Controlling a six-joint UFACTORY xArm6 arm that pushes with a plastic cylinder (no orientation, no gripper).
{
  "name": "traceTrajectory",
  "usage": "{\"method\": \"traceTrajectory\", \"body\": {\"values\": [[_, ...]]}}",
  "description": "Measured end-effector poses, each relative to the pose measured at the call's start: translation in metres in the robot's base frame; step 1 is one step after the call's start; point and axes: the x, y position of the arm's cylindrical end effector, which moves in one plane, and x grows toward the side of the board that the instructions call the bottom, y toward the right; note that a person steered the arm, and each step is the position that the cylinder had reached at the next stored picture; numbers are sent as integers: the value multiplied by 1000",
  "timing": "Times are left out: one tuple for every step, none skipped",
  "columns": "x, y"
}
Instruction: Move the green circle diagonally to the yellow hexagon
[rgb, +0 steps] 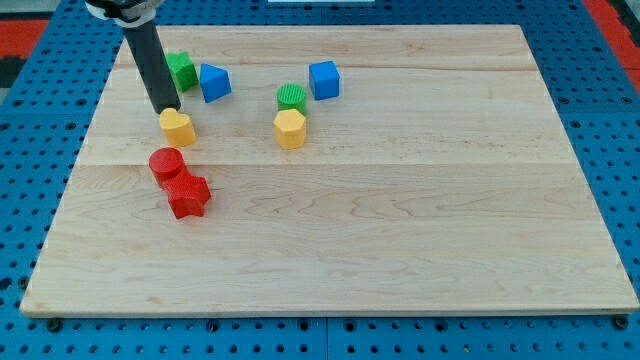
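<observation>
The green circle (292, 97) sits on the wooden board, touching the top edge of the yellow hexagon (290, 129) just below it. My tip (166, 108) is far to the view's left of both, at the top edge of a yellow heart-shaped block (177, 126). The dark rod rises from there towards the view's top left and hides part of a green block (181, 71).
A blue cube (324, 79) stands right of and above the green circle. A blue block (214, 82) lies right of the green block. A red cylinder (166, 164) and a red star (187, 195) touch each other below the yellow heart. The board (400, 220) lies on a blue pegboard.
</observation>
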Motion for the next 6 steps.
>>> {"method": "traceTrajectory", "body": {"values": [[15,6],[15,10],[6,42],[-6,93],[-4,165],[-2,225]]}}
